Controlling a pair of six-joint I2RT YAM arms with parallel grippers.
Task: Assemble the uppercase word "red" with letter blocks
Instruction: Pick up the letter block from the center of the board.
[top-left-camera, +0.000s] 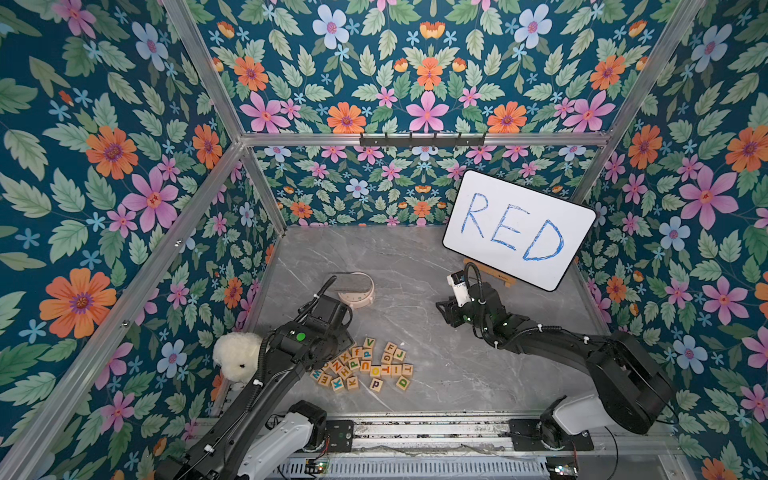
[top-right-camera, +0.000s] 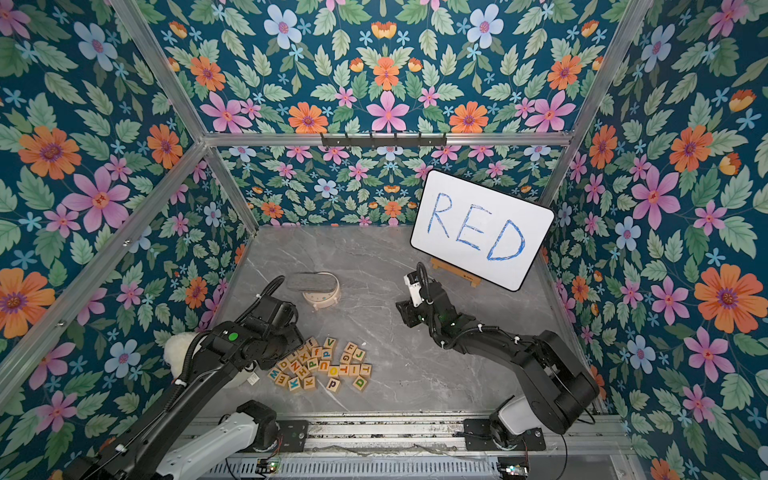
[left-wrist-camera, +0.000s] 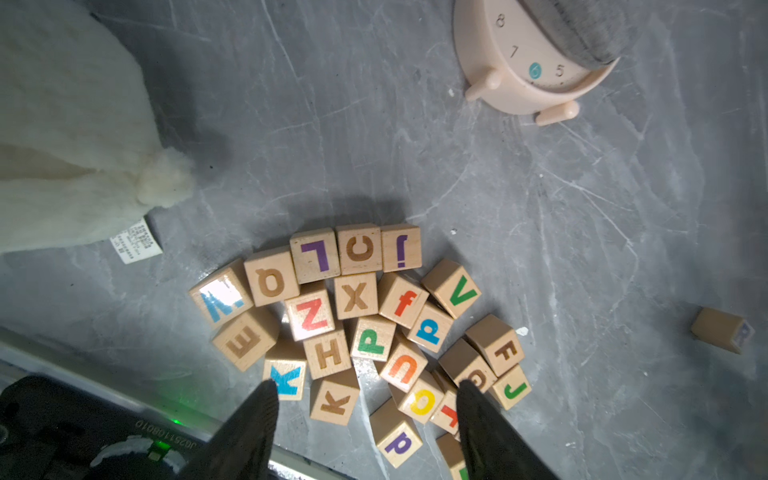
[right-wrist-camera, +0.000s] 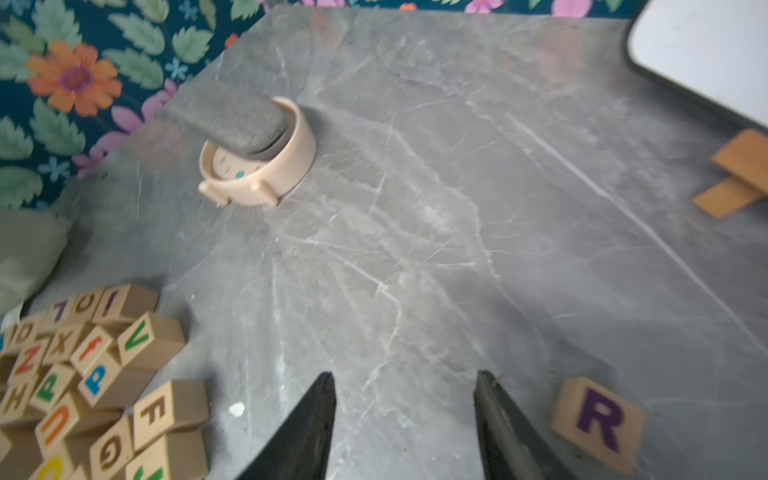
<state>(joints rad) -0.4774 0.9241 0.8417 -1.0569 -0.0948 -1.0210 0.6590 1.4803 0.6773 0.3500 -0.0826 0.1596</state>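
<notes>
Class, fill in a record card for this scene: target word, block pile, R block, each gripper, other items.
target word: RED, handwritten on the whiteboard
pile of blocks: on the table, includes D block and E block
R block: alone on the table, apart from the pile, unheld
left gripper: open, above the pile
right gripper: open, empty, beside the R block
other items: clock, plush toy

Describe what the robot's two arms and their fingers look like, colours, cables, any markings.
Both arms are black with a white base segment. The left arm has a round green dot, a ribbed black cable and white cable ties. The right arm carries a white module at its wrist beside a ribbed cable loop. The left fingers and right fingers are black, tapering to points.
</notes>
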